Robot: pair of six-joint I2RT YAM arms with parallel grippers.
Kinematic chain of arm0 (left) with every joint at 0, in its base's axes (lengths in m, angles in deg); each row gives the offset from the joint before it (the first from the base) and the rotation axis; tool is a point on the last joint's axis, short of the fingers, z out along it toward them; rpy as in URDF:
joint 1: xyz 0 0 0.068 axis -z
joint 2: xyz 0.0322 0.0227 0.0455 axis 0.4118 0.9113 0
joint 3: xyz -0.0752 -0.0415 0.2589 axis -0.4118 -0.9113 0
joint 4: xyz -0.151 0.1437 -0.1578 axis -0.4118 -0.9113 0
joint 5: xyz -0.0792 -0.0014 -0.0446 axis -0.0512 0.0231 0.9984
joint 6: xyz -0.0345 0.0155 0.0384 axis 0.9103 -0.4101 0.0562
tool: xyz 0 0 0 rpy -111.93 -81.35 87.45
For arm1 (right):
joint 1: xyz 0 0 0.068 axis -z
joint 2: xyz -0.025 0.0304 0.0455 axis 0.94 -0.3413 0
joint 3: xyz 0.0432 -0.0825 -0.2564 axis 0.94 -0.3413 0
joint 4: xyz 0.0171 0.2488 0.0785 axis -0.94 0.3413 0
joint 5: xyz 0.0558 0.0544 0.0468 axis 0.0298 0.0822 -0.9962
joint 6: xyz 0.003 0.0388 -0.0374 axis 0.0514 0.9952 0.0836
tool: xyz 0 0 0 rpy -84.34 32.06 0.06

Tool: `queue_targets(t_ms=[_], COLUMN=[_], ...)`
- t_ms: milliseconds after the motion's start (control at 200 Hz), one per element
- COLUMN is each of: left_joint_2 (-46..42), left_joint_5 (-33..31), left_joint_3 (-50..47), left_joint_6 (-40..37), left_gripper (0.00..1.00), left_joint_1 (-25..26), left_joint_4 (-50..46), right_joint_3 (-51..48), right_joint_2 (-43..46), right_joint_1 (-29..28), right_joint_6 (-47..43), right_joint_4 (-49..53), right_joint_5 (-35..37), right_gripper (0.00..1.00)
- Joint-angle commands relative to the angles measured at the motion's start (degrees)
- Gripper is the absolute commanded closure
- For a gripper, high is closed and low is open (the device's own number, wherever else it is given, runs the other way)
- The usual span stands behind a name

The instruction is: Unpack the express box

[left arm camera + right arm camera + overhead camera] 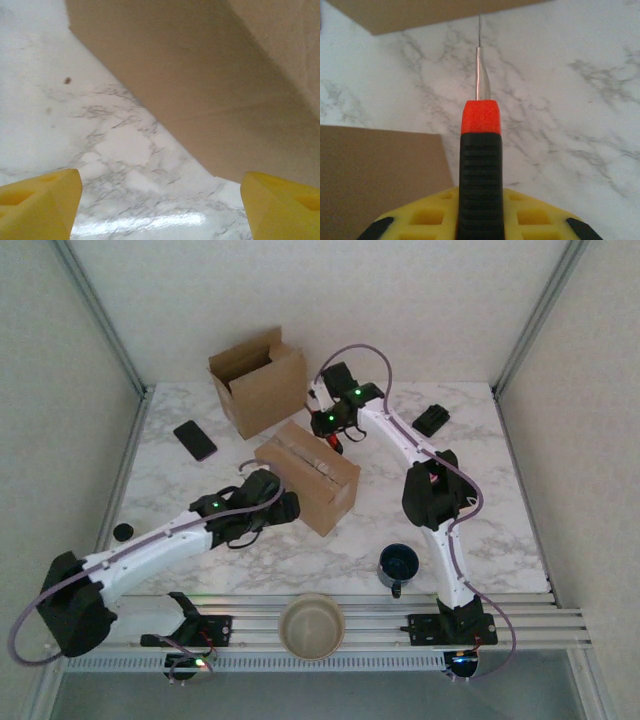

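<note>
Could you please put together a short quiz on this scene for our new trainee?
1. True or false: the right hand holds a knife with its blade out.
2. Fill in the missing word: the left hand, next to the closed box, is ___, with nothing between its fingers.
3. What colour is the mug on the table near the right arm's base? A) blue B) red C) white

Key: 1 true; 2 open; 3 A.
</note>
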Motion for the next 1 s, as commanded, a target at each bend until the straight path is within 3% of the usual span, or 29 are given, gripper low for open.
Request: queue_targets(t_ms=[0, 105, 225, 411, 531, 736, 996], left_joint_2=[-4.5, -7.3, -6.7, 3.8, 14.4, 24.2, 21.2], left_joint_5=[-6.5, -10.8, -11.5, -6.1, -3.9, -2.7, 0.3], left_joint_3=[2.5, 5.5, 9.9, 17.3, 22.4, 24.9, 17.3], left_joint_6=[1.7, 1.3, -4.2, -13.3, -16.2, -17.2, -15.7], left_gripper=[0.16, 0.14, 0.15, 0.15, 0.17, 0.19, 0.2], left_joint_1=[0.1, -2.1, -11.0, -24.0, -26.8, -27.1, -26.9], left_joint_4=[-11.5, -17.4, -16.6, -5.4, 0.0, 4.5, 7.2], right_joint_3=[1.8, -4.4, -19.0, -44.8, -54.4, -57.8, -46.4], right_joint_2=[3.1, 9.3, 20.4, 37.3, 42.8, 41.7, 30.1], right_joint_1=[2.5, 3.6, 3.9, 1.7, -1.9, -5.4, -5.9], right_joint_6=[2.2, 6.1, 11.0, 18.2, 22.9, 28.5, 25.3], right_joint_4=[2.6, 4.3, 3.8, -0.5, -3.2, -8.4, -9.1], right_joint_5=[9.2, 20.3, 28.2, 28.8, 26.3, 22.5, 21.9], right_gripper=[1.0, 1.0, 1.0, 1.0, 1.0, 1.0, 1.0])
